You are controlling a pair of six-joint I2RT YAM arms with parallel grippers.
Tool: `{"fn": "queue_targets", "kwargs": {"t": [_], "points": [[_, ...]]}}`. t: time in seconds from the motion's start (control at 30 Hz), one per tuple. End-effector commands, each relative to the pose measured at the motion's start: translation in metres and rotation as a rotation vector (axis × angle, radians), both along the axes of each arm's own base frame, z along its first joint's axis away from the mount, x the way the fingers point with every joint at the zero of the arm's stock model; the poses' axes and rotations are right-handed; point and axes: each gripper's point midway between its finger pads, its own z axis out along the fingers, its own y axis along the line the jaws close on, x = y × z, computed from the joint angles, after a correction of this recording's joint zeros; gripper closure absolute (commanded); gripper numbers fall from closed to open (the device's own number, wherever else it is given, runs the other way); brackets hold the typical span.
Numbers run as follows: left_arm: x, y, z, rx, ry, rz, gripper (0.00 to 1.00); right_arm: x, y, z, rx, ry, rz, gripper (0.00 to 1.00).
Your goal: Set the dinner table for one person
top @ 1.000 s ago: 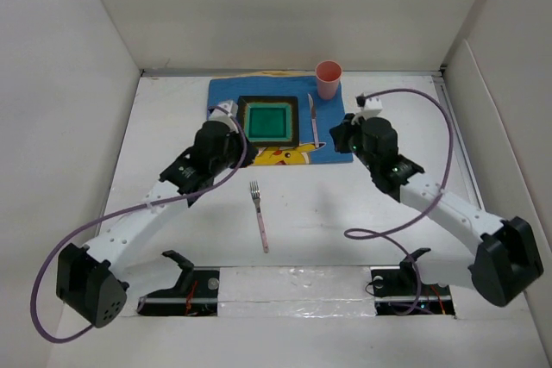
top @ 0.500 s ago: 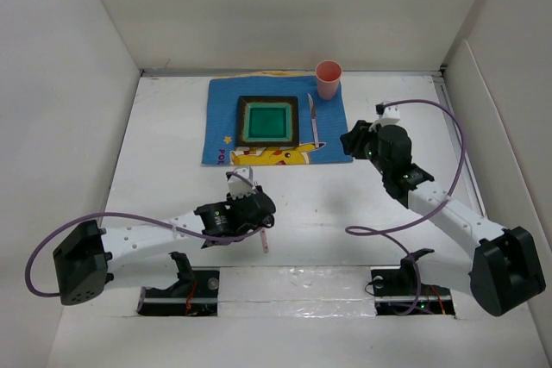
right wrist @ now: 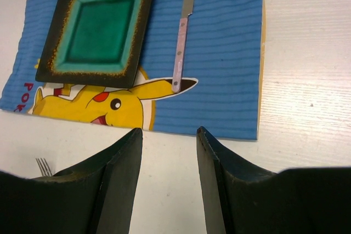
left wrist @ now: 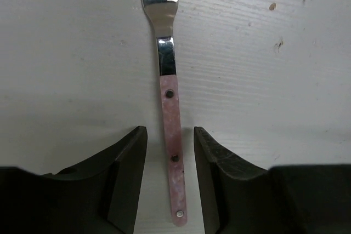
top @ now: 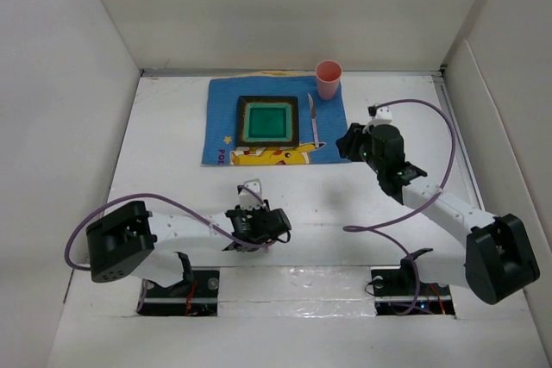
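Top external, says Mia: the desk (top: 172, 127) spreads under both arms inside white walls. The plate (top: 269, 121) and knife (top: 314, 122) lie on the placemat (top: 222, 118) at the far side, with the cup (top: 328, 79) at its corner.

Left wrist, answers Jon: the left pincer (left wrist: 169, 131) stands open astride the fork (left wrist: 170, 108) handle, clear of it on both sides. Closing off-centre could skid or twist the fork.

Right wrist, Mia adds: the right pincer (right wrist: 167, 132) gapes empty near the placemat's edge. A careless sweep could drag the cloth.
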Motion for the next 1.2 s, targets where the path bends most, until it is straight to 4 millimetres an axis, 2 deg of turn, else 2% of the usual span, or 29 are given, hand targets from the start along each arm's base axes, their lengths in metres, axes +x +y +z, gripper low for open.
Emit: {"fn": "queue_targets", "kwargs": {"t": [0.0,0.03,0.17,0.37,0.47,0.5,0.6,0.67,0.7,0.73,0.8,0.9,0.93,0.97,1.0,1.03,1.07,1.1,1.13,1.17], "points": [[0.001,0.010,0.003,0.078,-0.054,0.068,0.64,0.010,0.007,0.032,0.015,-0.085,-0.002,0.51],[0.007,0.009,0.008,0.079,-0.079,0.093,0.64,0.009,0.006,0.032,0.012,-0.086,-0.001,0.51],[0.003,0.010,-0.001,0.140,-0.059,0.079,0.67,0.007,0.004,0.039,0.016,-0.110,-0.022,0.50],[-0.003,0.013,-0.012,0.137,-0.030,0.083,0.75,0.006,0.001,0.041,0.025,-0.112,-0.036,0.51],[-0.003,0.017,-0.016,0.145,-0.031,0.074,0.88,0.003,-0.001,0.044,0.043,-0.121,-0.049,0.52],[-0.002,0.020,-0.016,0.157,-0.028,0.079,0.97,0.002,-0.003,0.046,0.051,-0.127,-0.060,0.52],[0.001,0.025,-0.011,0.185,-0.052,0.081,1.00,0.001,-0.014,0.051,0.068,-0.148,-0.090,0.52],[0.005,0.021,0.000,0.180,-0.069,0.072,1.00,0.000,-0.015,0.055,0.071,-0.156,-0.093,0.52],[0.005,0.023,0.007,0.202,-0.073,0.054,1.00,0.000,-0.020,0.053,0.074,-0.153,-0.108,0.52],[0.012,0.015,0.021,0.184,-0.104,0.051,1.00,0.001,-0.019,0.055,0.085,-0.162,-0.109,0.52],[0.024,0.013,0.050,0.152,-0.177,0.064,1.00,0.001,-0.018,0.053,0.090,-0.156,-0.091,0.52],[0.048,-0.003,0.102,0.038,-0.264,0.034,1.00,0.001,-0.017,0.052,0.092,-0.149,-0.091,0.53],[0.065,0.004,0.119,0.050,-0.292,0.029,1.00,0.002,-0.017,0.051,0.094,-0.152,-0.093,0.53],[0.087,0.003,0.154,-0.044,-0.363,0.037,1.00,0.002,-0.014,0.049,0.098,-0.144,-0.076,0.53],[0.088,0.003,0.155,-0.045,-0.364,0.037,1.00,0.002,-0.013,0.049,0.099,-0.143,-0.076,0.53],[0.109,0.021,0.174,-0.069,-0.398,0.095,1.00,0.002,-0.013,0.049,0.102,-0.142,-0.075,0.53],[0.122,0.027,0.186,-0.056,-0.420,0.071,1.00,0.002,-0.012,0.047,0.102,-0.137,-0.071,0.53],[0.133,0.019,0.201,-0.130,-0.431,0.028,1.00,0.002,-0.013,0.046,0.100,-0.137,-0.075,0.53],[0.160,0.040,0.218,-0.132,-0.456,0.079,1.00,0.003,-0.013,0.045,0.101,-0.138,-0.079,0.53],[0.171,0.045,0.225,-0.120,-0.455,0.053,1.00,0.003,-0.011,0.045,0.104,-0.135,-0.069,0.53]]}}
